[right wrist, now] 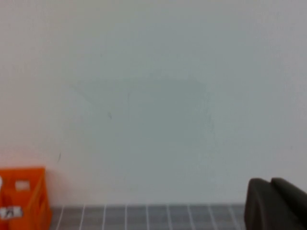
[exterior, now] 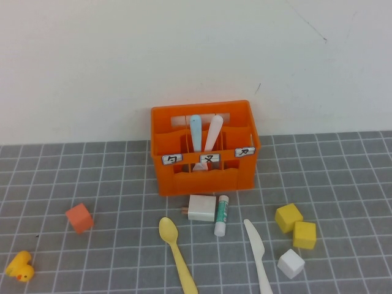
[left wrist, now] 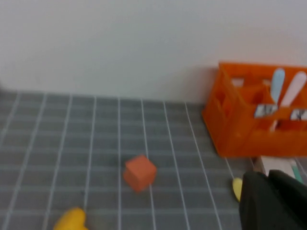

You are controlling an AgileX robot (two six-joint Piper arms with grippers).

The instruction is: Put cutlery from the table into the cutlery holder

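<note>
The orange cutlery holder [exterior: 205, 174] stands against the back wall and holds a light blue and a pale pink utensil. The pale yellow spoon [exterior: 177, 254] and the white knife [exterior: 257, 254] lie on the grey table [exterior: 343, 171] in front of it. Neither gripper shows in the high view. In the left wrist view my left gripper [left wrist: 267, 176] is shut and empty, above the table near the spoon's bowl [left wrist: 236, 188], with the holder [left wrist: 240, 134] ahead. In the right wrist view my right gripper [right wrist: 271, 182] is shut and empty, facing the wall, with the holder [right wrist: 21, 201] far to one side.
A white block [exterior: 201, 208] and a white-and-green tube [exterior: 221, 215] lie between the spoon and the holder. Two yellow cubes [exterior: 297, 225] and a white cube [exterior: 291, 263] sit right of the knife. A red-orange cube [exterior: 79, 217] and a yellow duck [exterior: 20, 266] sit at the left.
</note>
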